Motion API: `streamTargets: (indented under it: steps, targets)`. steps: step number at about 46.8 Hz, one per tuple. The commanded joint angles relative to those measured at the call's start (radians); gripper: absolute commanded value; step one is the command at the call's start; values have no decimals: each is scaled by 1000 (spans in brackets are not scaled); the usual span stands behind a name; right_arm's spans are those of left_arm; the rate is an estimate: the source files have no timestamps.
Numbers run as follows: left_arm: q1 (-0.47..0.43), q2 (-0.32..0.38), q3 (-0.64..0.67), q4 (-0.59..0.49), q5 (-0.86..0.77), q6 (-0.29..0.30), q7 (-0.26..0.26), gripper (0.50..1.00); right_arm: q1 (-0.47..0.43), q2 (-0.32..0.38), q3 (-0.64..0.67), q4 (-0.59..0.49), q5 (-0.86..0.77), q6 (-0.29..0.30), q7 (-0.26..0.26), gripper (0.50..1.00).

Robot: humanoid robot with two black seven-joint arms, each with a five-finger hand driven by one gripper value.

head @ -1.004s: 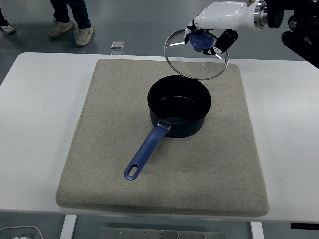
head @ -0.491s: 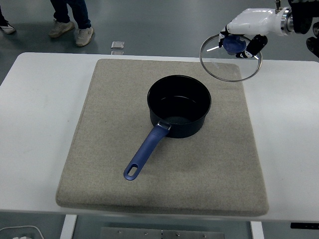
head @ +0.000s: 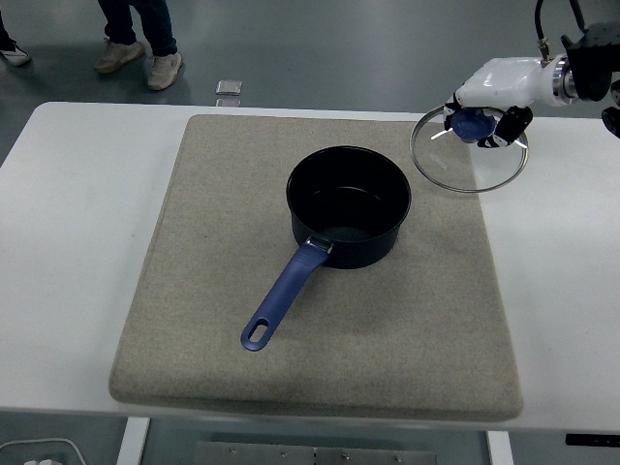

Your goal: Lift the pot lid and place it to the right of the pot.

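1. Lid (head: 471,155): a round glass lid with a metal rim and a blue knob, held in the air by the right hand (head: 487,108), which enters from the upper right with its mostly black fingers curled closed around the knob.
2. It hangs tilted above the far right corner of the grey mat (head: 194,291), right of the pot (head: 349,205) and well apart from it.
3. Judged from this, the carry step is under way; the next move calls for lowering the lid flat beside the pot, then loosening the fingers.
4. The pot is dark and uncovered, its blue handle pointing toward the near left.
5. Mat and pot sit on the white surface (head: 68,242).
6. No left hand is visible.
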Motion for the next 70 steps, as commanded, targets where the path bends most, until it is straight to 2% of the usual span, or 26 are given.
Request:
streamTargets:
  steps: [1, 11, 33, 41, 70]
  targets:
    - [0, 0, 1, 0, 0, 0, 0, 1000, -3, -1, -3, 2, -1, 2, 0, 500]
    - [0, 0, -1, 0, 0, 0, 0, 1000, 0, -7, -82, 33, 2, 0, 0, 500]
    - [0, 0, 1, 0, 0, 0, 0, 1000, 6, -50, -90, 152, 8, 6, 0, 500]
    - [0, 0, 1, 0, 0, 0, 0, 1000, 11, -59, -96, 200, 57, 8, 0, 500]
    - [0, 0, -1, 0, 0, 0, 0, 1000, 3, -50, -75, 224, 72, -1, 0, 500]
